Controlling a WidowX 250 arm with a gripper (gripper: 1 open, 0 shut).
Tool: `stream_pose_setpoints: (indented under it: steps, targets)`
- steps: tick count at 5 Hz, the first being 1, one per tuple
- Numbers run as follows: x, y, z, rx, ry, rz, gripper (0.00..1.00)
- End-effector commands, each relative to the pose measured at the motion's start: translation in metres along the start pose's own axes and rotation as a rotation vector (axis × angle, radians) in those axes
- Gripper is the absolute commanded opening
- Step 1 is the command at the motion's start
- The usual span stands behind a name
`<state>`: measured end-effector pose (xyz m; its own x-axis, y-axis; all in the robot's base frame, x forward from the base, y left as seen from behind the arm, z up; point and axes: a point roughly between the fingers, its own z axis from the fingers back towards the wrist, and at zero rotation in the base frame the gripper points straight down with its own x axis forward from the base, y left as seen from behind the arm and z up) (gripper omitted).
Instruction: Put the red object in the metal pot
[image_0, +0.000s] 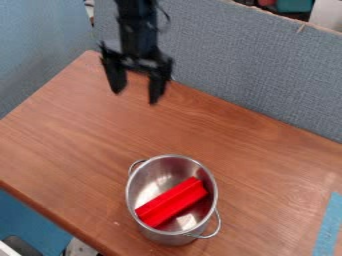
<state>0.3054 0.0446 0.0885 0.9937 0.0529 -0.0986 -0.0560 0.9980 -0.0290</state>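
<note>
From where I sit, the placing step looks done: the block (175, 201) lies inside the pot (142, 178), slanted across the bottom with one end near the far-right wall and the other toward the near-left. My claw (136, 88) hangs well apart from it, up near the far-left part of the worktop (254, 135), fingers spread wide, pointing down and holding nothing. I judge there is nothing left to grasp; the only move I would call for is parking the arm clear, and that needs no care beyond not sweeping over the pot.

The block is bright red, matte, long and flat with square edges. The pot is round, shiny steel, with no lid and a small loop handle on the near-right side. The worktop is smooth reddish-brown wood grain, backed by a grey-blue cloth panel (267, 60).
</note>
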Motion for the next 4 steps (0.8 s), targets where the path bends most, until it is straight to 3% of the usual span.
stream_pose_setpoints:
  steps: [1, 2, 4]
  targets:
    - [-0.02, -0.025, 0.025, 0.011, -0.091, -0.067, 1.0]
    - [-0.029, -0.036, 0.025, 0.013, -0.115, 0.025, 1.0]
    - [-0.04, -0.03, 0.033, 0.014, -0.133, 0.237, 1.0]
